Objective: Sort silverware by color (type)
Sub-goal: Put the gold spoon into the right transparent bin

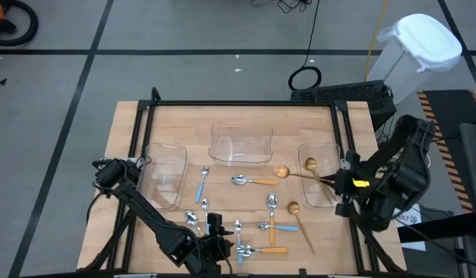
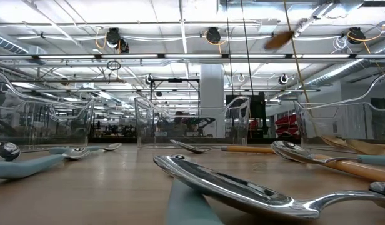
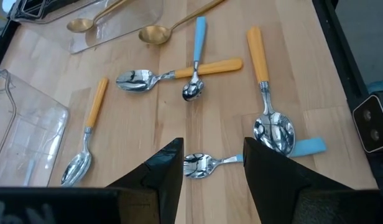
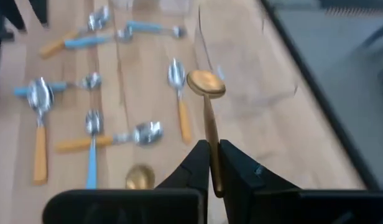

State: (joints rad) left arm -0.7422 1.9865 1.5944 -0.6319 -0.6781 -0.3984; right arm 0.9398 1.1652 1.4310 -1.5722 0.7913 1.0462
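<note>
My right gripper (image 4: 210, 163) is shut on a gold spoon (image 1: 300, 176) and stands at the table's right side, beside the right clear tray (image 1: 328, 193). The spoon's bowl (image 4: 206, 83) points toward the table's middle, and it shows high up in the low view (image 2: 280, 39). A second gold spoon (image 1: 310, 163) lies in that tray and a third (image 1: 294, 207) lies on the table. My left gripper (image 3: 213, 174) is open near the table's near edge. Its fingers hover well above the table with nothing between them. Orange-handled (image 3: 266, 62) and blue-handled (image 3: 196, 43) spoons lie scattered around it. My right gripper pinches the gold spoon's handle (image 4: 211, 152) between its two fingers, toward the handle's free end. The fingers come from the table's right side and lie along the spoon. The spoon is lifted clear of the table and sticks out ahead of the fingers, bowl foremost.
Three clear trays stand on the wooden table: left (image 1: 164, 174), middle (image 1: 239, 145) and right. A black frame (image 1: 238, 103) runs around the table. Bare wood shows between the middle tray and the spoons. Spoons crowd the near middle (image 1: 253, 232).
</note>
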